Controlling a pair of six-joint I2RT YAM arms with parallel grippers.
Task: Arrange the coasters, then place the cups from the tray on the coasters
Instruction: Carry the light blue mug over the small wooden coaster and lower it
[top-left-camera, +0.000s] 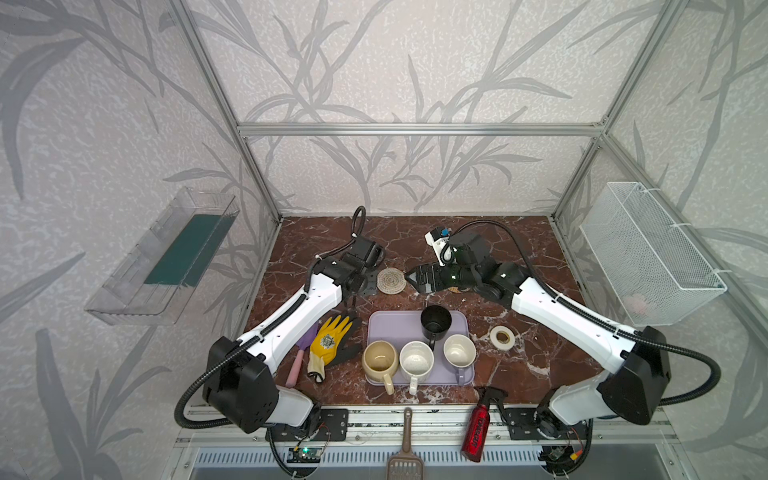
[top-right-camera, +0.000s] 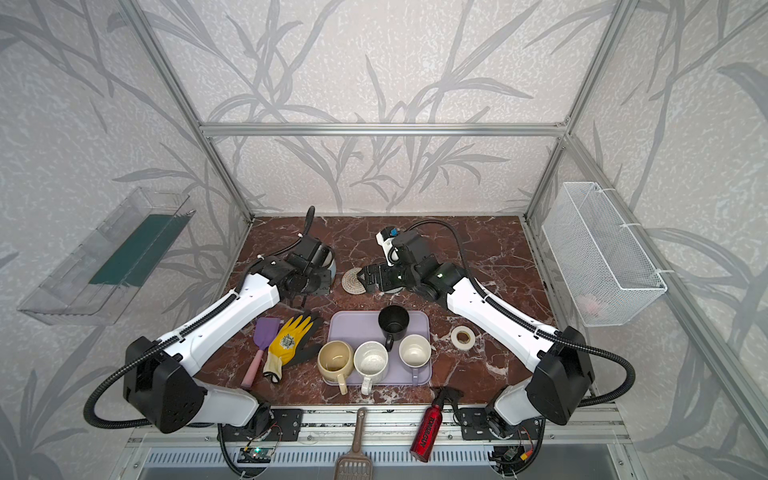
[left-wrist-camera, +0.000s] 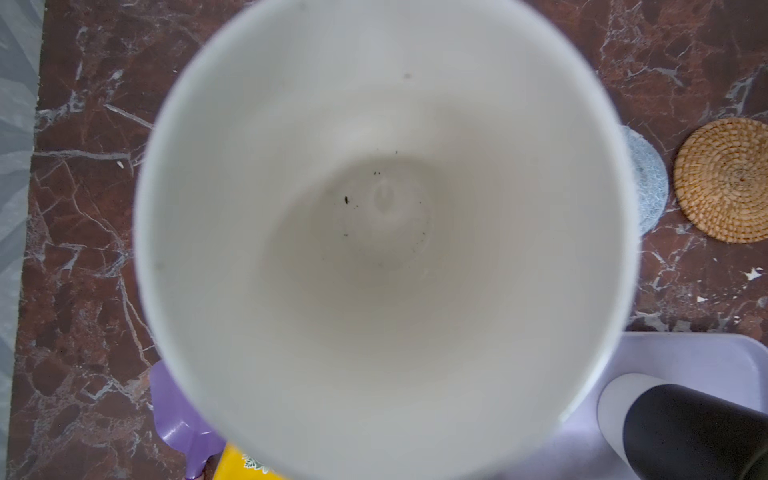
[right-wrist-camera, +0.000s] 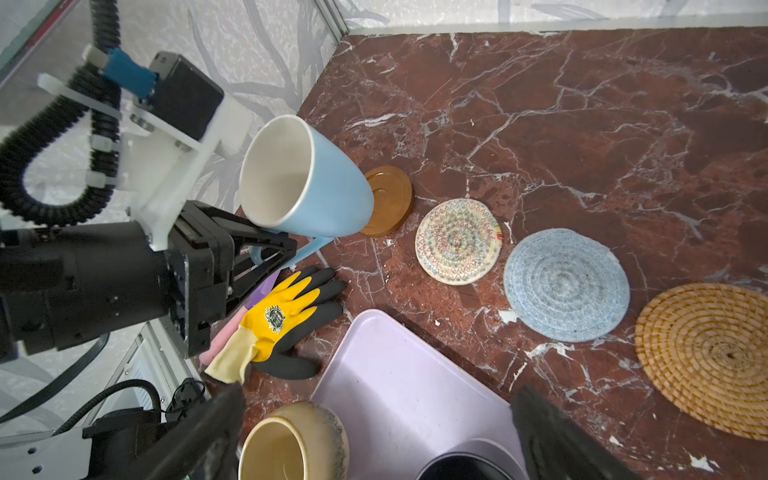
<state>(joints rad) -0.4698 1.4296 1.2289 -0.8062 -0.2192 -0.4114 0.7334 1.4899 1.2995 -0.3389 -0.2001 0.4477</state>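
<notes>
My left gripper (right-wrist-camera: 266, 253) is shut on the handle of the light blue cup (right-wrist-camera: 303, 178), whose white inside fills the left wrist view. The cup's base covers part of an amber coaster (right-wrist-camera: 388, 199); whether it touches I cannot tell. Beside it in a row lie the cream woven coaster (right-wrist-camera: 459, 241), the grey-blue one (right-wrist-camera: 566, 284) and the rattan one (right-wrist-camera: 706, 357). My right gripper (top-left-camera: 413, 282) hangs open above the lavender tray's (top-left-camera: 382, 324) far edge. On the tray stand the black (top-left-camera: 435, 322), cream-yellow (top-left-camera: 379, 359), speckled white (top-left-camera: 415, 361) and lavender-grey (top-left-camera: 459, 351) cups.
A yellow-and-black glove (top-left-camera: 330, 343) and a purple trowel (top-left-camera: 301, 353) lie left of the tray. A white tape roll (top-left-camera: 502, 337) lies to its right. A red spray bottle (top-left-camera: 478, 428) and a brown scoop (top-left-camera: 406, 440) sit at the front rail. A wire basket (top-left-camera: 648, 253) hangs on the right wall.
</notes>
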